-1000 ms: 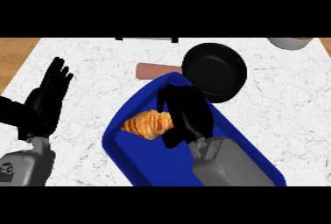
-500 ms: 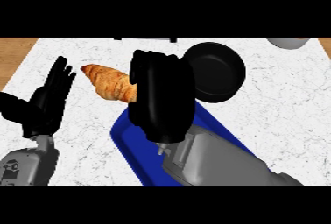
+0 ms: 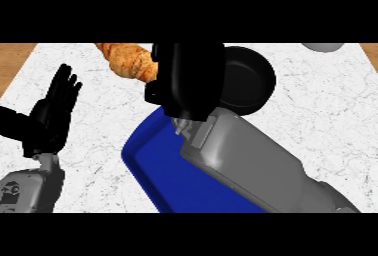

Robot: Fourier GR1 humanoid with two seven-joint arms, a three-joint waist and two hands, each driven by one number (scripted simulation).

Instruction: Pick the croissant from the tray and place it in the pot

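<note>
The golden-brown croissant (image 3: 131, 61) is lifted high, close to the view's top, held in my right hand (image 3: 186, 80), whose fingers curl round its right end. Below the forearm lies the blue tray (image 3: 166, 170), with nothing showing on its bare part. The black pot (image 3: 247, 82) stands just right of the hand, partly hidden behind it. My left hand (image 3: 53, 112) stays open at the left, fingers up, resting over the counter.
A grey rounded object (image 3: 323, 46) shows at the top right edge. The white marble counter (image 3: 325, 125) stretches right of the tray, and a wooden strip (image 3: 16, 55) borders the counter's left edge.
My right hand has risen further with the croissant, which now sits higher and closer in view. The forearm covers more of the tray. The left hand has barely moved.
</note>
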